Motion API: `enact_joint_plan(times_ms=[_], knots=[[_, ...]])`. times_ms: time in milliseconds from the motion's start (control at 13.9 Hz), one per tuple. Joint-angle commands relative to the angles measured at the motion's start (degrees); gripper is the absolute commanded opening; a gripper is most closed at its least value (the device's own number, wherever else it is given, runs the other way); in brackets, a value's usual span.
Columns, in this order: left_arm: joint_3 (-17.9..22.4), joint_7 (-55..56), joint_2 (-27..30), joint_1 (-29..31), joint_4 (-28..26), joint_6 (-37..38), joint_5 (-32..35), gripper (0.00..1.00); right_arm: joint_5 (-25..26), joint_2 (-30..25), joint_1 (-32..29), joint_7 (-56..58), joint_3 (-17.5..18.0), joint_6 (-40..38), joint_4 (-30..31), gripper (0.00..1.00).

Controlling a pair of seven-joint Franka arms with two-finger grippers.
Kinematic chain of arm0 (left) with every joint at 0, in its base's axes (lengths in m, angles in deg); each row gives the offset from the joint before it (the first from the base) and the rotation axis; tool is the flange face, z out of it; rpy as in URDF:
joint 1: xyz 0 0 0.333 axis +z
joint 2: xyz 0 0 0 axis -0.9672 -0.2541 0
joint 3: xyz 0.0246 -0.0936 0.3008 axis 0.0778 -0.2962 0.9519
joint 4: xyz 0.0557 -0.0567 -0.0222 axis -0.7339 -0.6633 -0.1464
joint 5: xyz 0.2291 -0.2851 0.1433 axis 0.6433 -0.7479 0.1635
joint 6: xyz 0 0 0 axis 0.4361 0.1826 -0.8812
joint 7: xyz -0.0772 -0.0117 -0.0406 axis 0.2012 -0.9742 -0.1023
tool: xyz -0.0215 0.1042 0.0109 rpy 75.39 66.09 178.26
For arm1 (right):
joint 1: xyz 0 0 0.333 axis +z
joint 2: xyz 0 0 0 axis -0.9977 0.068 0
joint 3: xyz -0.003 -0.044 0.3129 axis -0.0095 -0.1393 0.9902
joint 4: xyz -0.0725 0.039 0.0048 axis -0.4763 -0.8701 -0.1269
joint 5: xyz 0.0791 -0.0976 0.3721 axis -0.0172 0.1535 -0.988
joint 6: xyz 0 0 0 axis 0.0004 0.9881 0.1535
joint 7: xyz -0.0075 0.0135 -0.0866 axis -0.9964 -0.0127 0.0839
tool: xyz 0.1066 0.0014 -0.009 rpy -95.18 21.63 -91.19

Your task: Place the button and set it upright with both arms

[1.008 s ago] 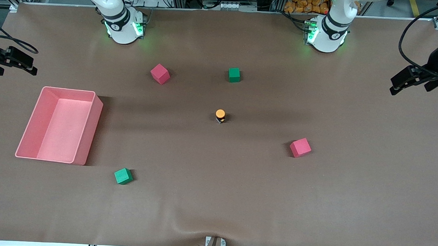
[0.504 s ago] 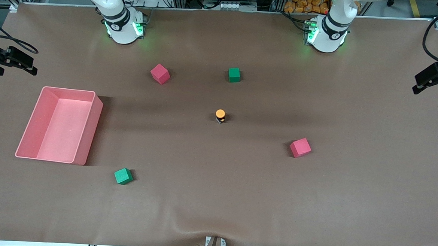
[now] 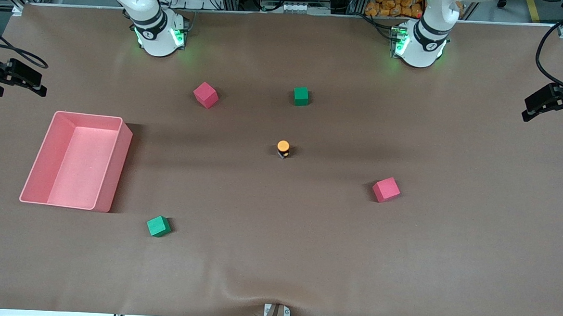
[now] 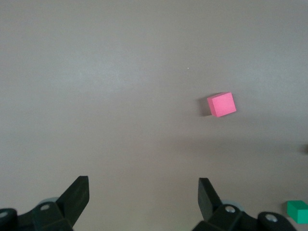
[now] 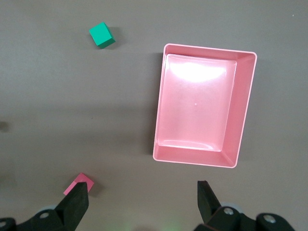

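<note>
The button stands upright near the table's middle, its orange cap on top of the black body, with nothing touching it. Both arms are pulled out to the table's ends. My left gripper hangs open over the edge at the left arm's end, and my right gripper hangs open over the edge at the right arm's end. In the left wrist view the left gripper has only bare mat between its fingers. The right gripper in the right wrist view is just as empty.
A pink bin sits toward the right arm's end. Red cubes and green cubes lie scattered round the button.
My left gripper has drawn back toward the left arm's end of the table. The right gripper, the button and the cubes have stayed put.
</note>
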Motion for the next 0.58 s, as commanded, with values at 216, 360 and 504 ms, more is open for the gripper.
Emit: enact_joint_plan(times_ms=[216,360,504], knots=[[-0.03,0.8,0.18,0.31,0.68,0.95,-0.95,1.0,0.11,0.17,-0.34,-0.23,0.19,-0.59,-1.06,1.0],[-0.12,1.59,0.09,0.31,0.68,0.95,-1.04,1.0,0.2,0.17,-0.34,-0.14,0.19,-0.68,-1.06,1.0],[-1.0,2.38,0.09,0.66,0.68,0.95,-1.13,1.0,0.2,0.17,-0.34,-0.14,0.19,-0.68,-1.06,1.0]])
